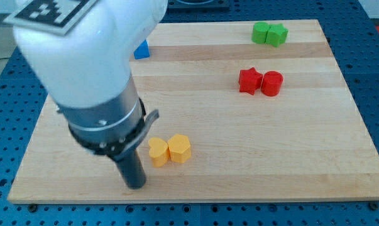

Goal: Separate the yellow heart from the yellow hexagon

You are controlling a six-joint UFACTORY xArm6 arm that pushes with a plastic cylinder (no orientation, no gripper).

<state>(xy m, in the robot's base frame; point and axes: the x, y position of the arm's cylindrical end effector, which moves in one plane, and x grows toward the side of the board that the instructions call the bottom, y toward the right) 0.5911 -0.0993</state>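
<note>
The yellow heart (157, 151) and the yellow hexagon (180, 149) lie side by side, touching, near the view's bottom on the wooden board (315, 157). The heart is on the left, the hexagon on the right. My tip (136, 184) rests on the board just below and to the left of the yellow heart, a small gap away from it. The arm's large white and grey body rises from the rod toward the view's top left.
A red star (250, 80) and a red cylinder (272, 83) touch at the right middle. Two green blocks (269, 32) sit together at the top right. A blue block (142, 49) shows partly behind the arm at the top. The board's bottom edge is close below my tip.
</note>
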